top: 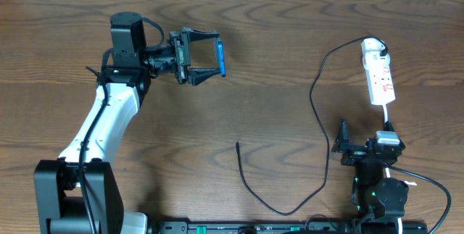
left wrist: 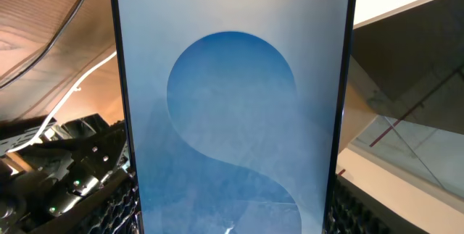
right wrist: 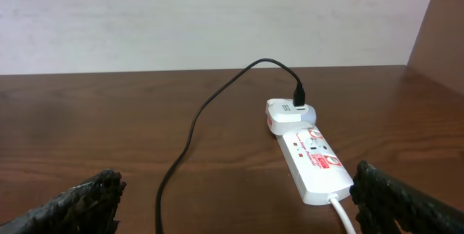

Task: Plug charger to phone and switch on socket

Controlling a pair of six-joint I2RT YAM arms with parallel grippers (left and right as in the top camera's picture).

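Cable (top: 312, 98) from the charger lies loose across the lower middle of the overhead view. Its plug tip (top: 238, 145) rests free on bare wood a little left of centre. From there the line dips toward the bottom edge, then climbs the right of centre to a plug in the top end of the power strip (top: 380, 78). It looks thin, light and limp, so I judge it will flop and twist unless pinched right behind the tip, on the stiffer moulded part. At lower right the right gripper (right wrist: 236, 172) sits with jaws spread wide and nothing between them, facing the strip just beyond it. The strip's white cord (right wrist: 344, 216) trails back beside one finger. The strip seems light and may skid when its switch is pressed. Farther off, in the upper left, the left gripper (top: 210, 56) has its jaws clamped across the phone (top: 220, 57), held up on edge with the blue screen filling the left wrist view. Rigid, slick glass like that is likely fragile, and its port end needs to be kept clear. Open table (top: 275, 17) lies between tip and phone. The cable's loop lies between the right gripper and the tip, where it could snag. The table's far edge runs along the top of the frame, near the strip's end.
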